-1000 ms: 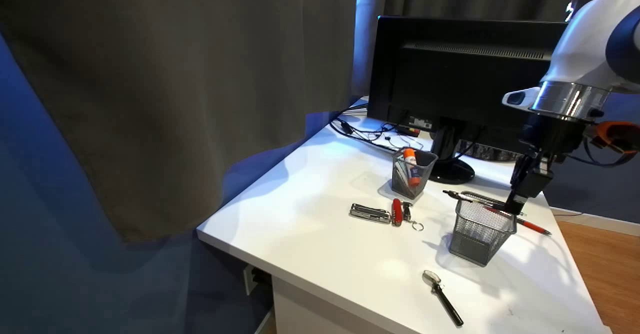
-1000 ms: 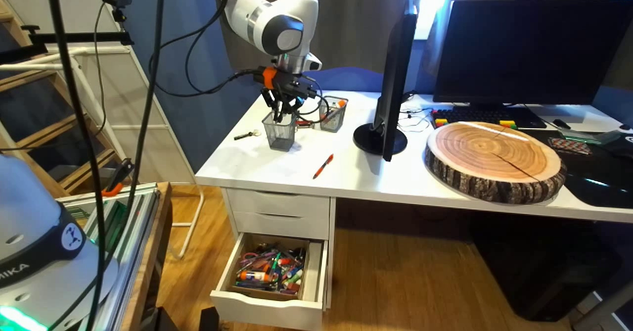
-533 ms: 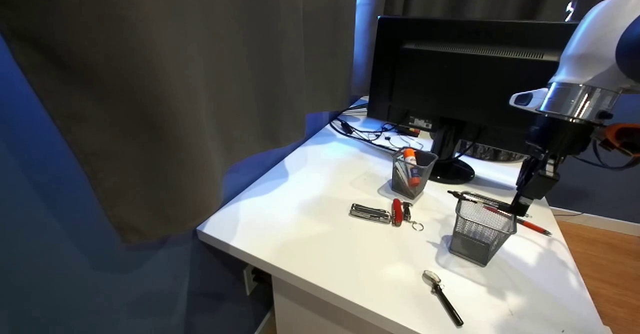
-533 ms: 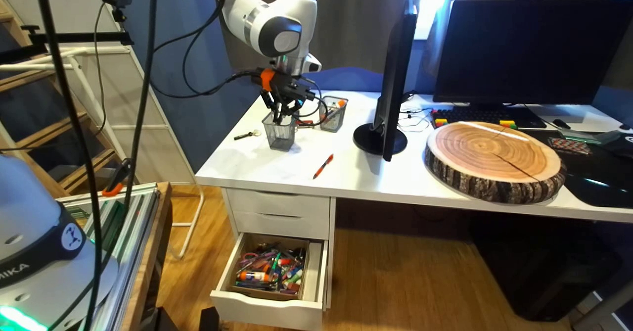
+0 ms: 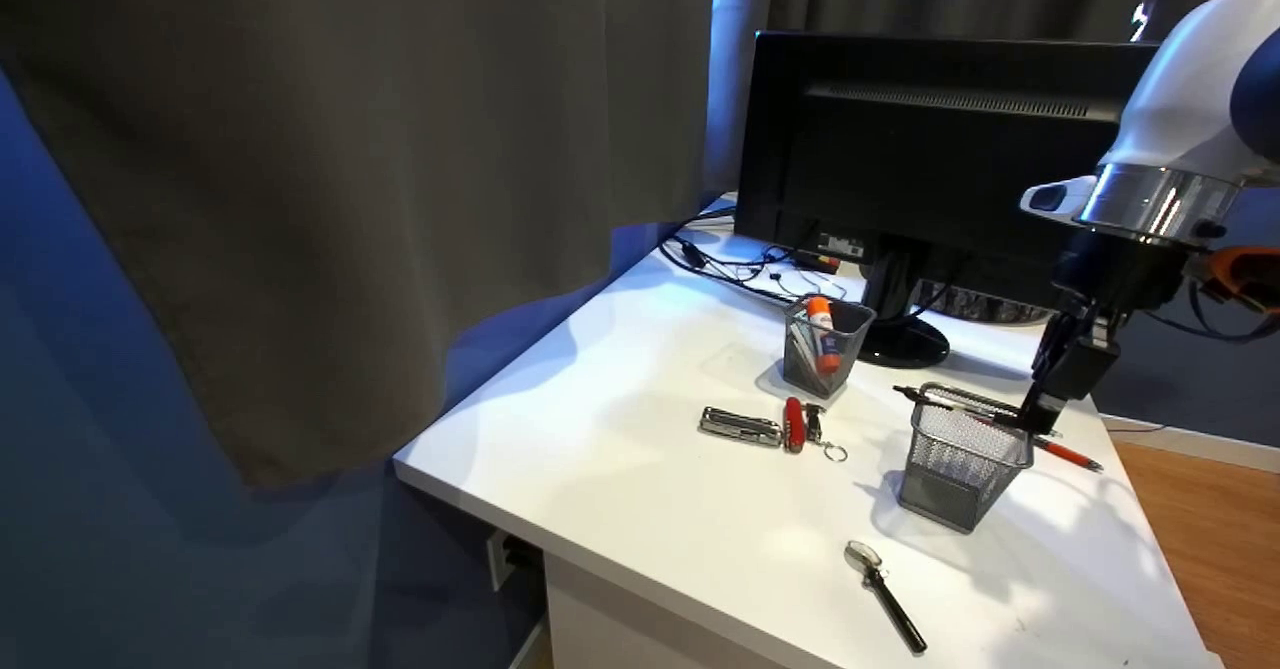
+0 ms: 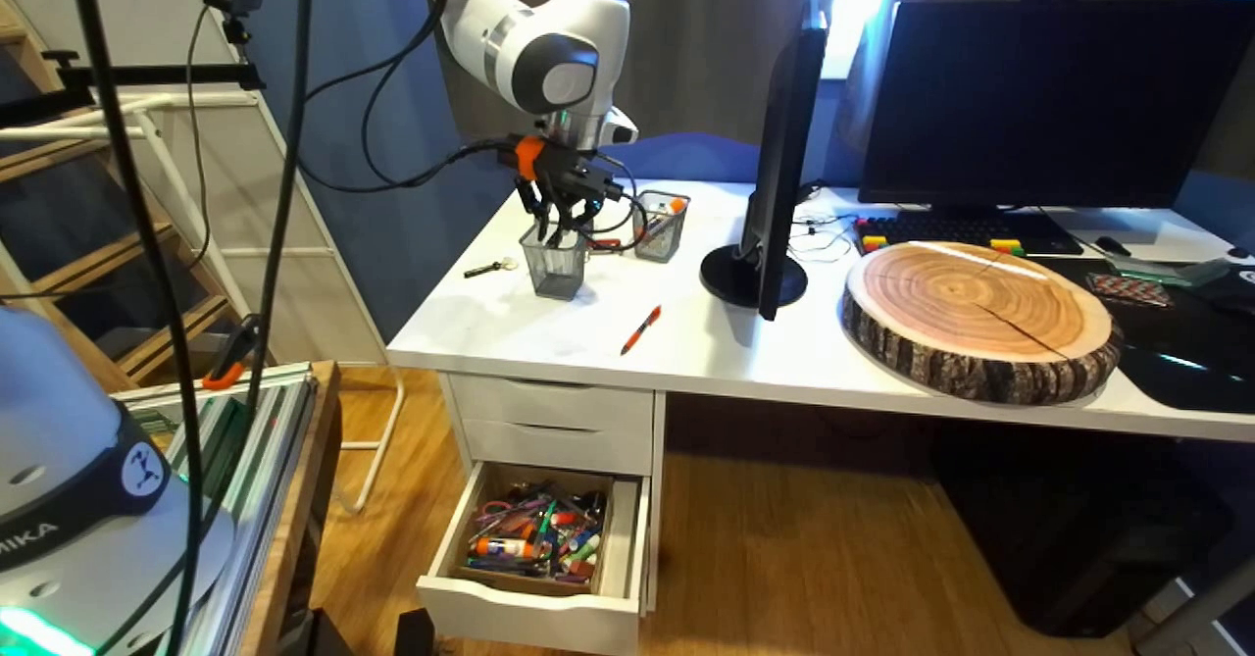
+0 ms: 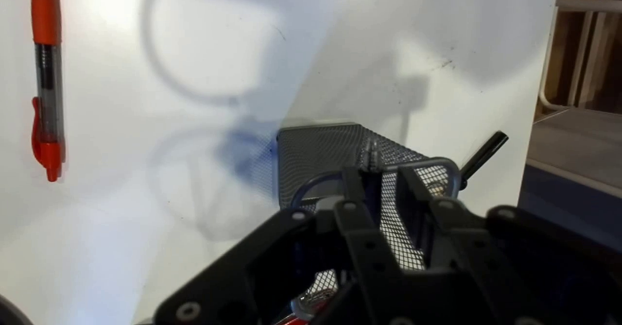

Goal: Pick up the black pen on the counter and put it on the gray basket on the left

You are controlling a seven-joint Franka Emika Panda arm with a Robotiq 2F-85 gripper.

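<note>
Releasing the black pen (image 5: 945,405) well likely means tipping one end below the rim of the gray basket (image 5: 945,497); it lies over the mouth, between fingers (image 7: 354,189) slightly apart, rim contact unclear, its long axis close to level, dark end pointing left in an exterior view, away from the fingers

A red pen (image 7: 47,77) with a clear barrel shows at the left of the wrist view. In an exterior view a silver multi-tool (image 5: 740,427) sits just beside a red pocketknife (image 5: 794,425), a key ring (image 5: 835,453) near it; a black-handled magnifying glass (image 5: 889,604) lies well apart from them. A monitor (image 6: 787,161) stands edge-on in an exterior view, near a thick round wood slice (image 6: 980,313) with a second screen (image 6: 1049,102) behind it; below, an open drawer (image 6: 534,625) holds jumbled stationery (image 6: 539,533).
</note>
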